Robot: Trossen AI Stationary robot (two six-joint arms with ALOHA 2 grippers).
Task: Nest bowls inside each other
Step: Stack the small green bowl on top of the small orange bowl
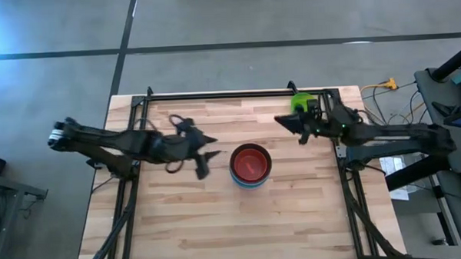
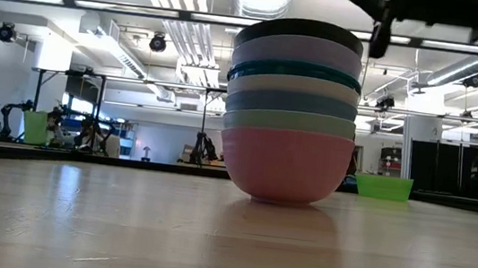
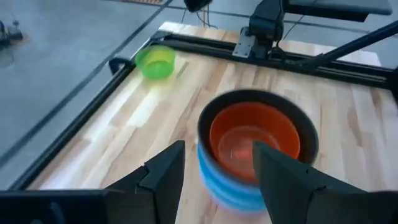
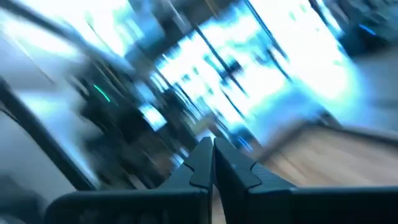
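Red plastic is seen at the top of the stack (image 1: pixel 250 166): a small red bowl (image 3: pixel 254 138) sits nested inside a black bowl (image 3: pixel 310 134). In the low view the stack is read from the table upward as pink (image 2: pixel 285 164), mint (image 2: pixel 290 122), blue (image 2: pixel 292 103), white (image 2: pixel 294 87), teal (image 2: pixel 296 71), lavender (image 2: pixel 298 51) and black at the top; the red bowl is hidden there by the black rim. The stack rests upright on the wooden table (image 1: pixel 219 230), near its middle.

The left pincer (image 1: pixel 206 152) is held just beside the stack, with its fingers (image 3: pixel 163 174) partly open and nothing between them; no contact with the stack is seen.

The right pincer (image 1: pixel 281 121) is held raised, well apart from the stack, on the stack's other side. Its fingers (image 4: pixel 200 163) are pressed together and nothing is gripped.

A lime bowl (image 1: pixel 301 102) is found alone on the table close behind the right pincer, near the table's far edge and apart from the stack. The arm does not touch it.
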